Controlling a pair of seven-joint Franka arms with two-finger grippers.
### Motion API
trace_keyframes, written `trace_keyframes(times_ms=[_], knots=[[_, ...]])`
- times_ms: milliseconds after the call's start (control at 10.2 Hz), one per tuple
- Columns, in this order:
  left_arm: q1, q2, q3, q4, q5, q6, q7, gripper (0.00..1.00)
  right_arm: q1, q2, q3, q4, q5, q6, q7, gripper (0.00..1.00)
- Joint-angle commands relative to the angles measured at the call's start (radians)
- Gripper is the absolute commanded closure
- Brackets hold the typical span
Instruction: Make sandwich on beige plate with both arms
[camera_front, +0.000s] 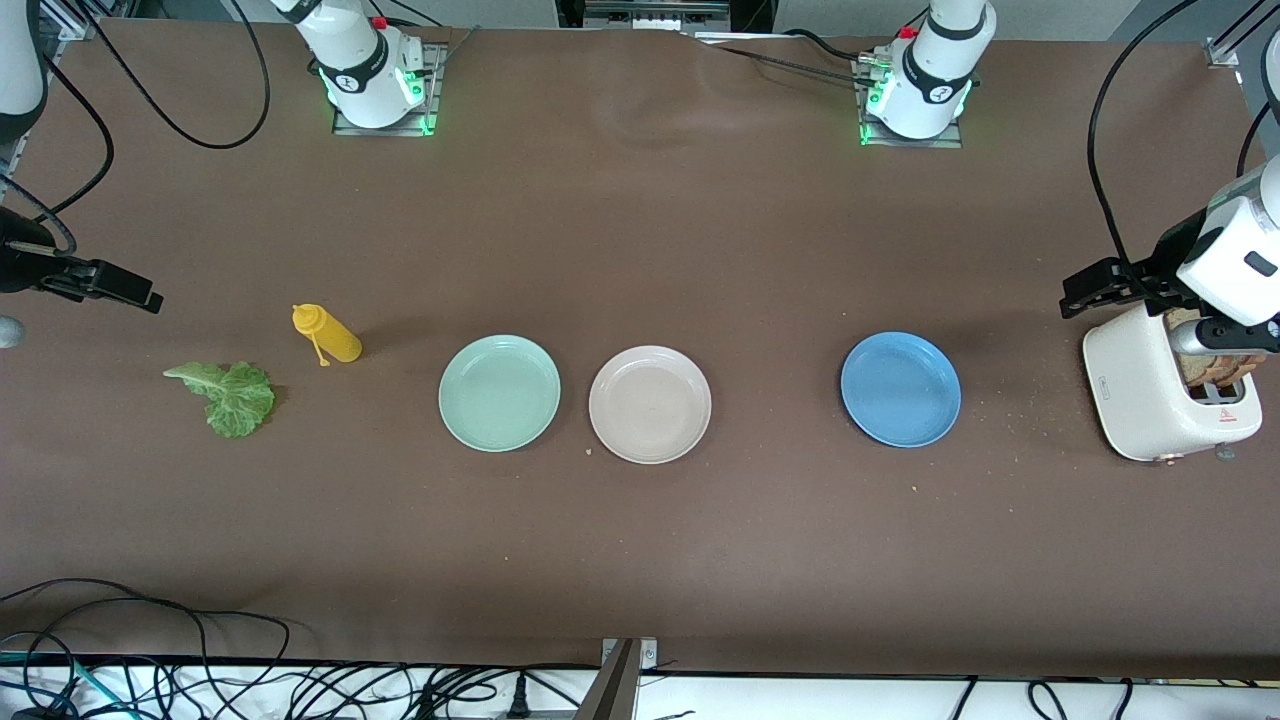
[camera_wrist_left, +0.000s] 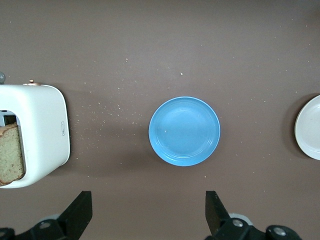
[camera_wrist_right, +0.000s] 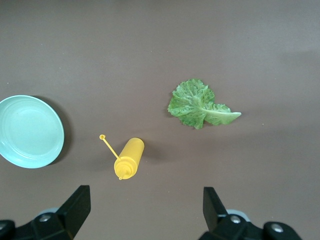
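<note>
Two grippers, both jaws wide, empty. Left gripper hangs by toaster holding bread, so left arm nearer. Beige plate bare mid-table; lettuce under right gripper.

The brown table carries 3 plates in a row: mint-green plate, beige plate, blue plate. A lettuce leaf and a yellow squeeze bottle, standing upright, rest toward the right arm's end. A white toaster stands at the left arm's end.
</note>
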Motion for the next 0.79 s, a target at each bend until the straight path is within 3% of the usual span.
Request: trace_keyframes(times_ms=[0,689], knots=[[0.005,0.007,-0.004,0.017,0.015,0.003,0.007,0.00,-0.001,-0.008,0.012,-0.001,-0.011,-0.002,0.006,0.00],[0.005,0.007,-0.004,0.017,0.015,0.003,0.007,0.00,0.015,-0.006,0.014,-0.001,-0.009,0.007,0.007,0.00]])
